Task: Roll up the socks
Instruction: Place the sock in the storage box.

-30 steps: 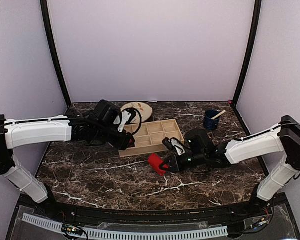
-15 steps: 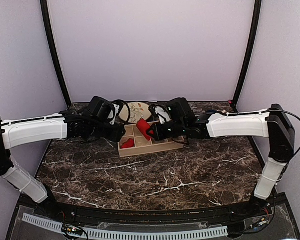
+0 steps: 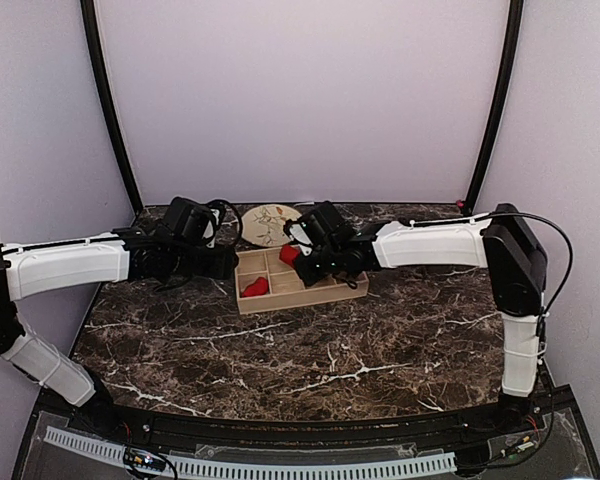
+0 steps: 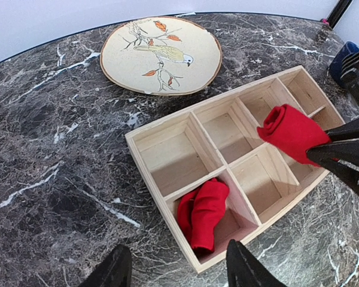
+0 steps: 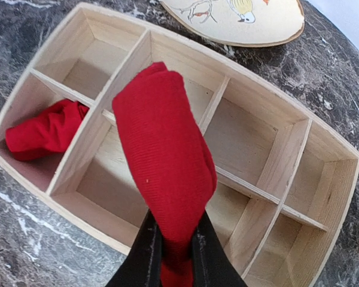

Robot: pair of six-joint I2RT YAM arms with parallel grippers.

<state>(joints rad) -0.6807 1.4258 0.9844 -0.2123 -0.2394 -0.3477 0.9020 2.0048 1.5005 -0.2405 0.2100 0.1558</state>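
Observation:
A rolled red sock [image 5: 161,149] is pinched in my right gripper [image 5: 175,251] and hangs above the middle compartments of the wooden tray [image 5: 335,149]. In the top view this sock [image 3: 289,254] is over the tray [image 3: 310,297], with the right gripper [image 3: 302,258] just to the right of it. The second red sock [image 4: 204,212] lies bunched in the tray's front-left compartment; it also shows in the top view [image 3: 254,287]. My left gripper [image 4: 178,272] is open and empty, hovering just left of and in front of the tray [image 4: 149,173]. In the top view the left gripper [image 3: 225,262] is at the tray's left end.
A round plate with a bird painting [image 3: 270,222] lies behind the tray on the dark marble table. A blue cup [image 4: 346,51] stands to the right of the tray. The tray's other compartments hold nothing.
My right gripper has carried the rolled sock from the table in front of the tray back over the tray. My left gripper has drawn back to the left.

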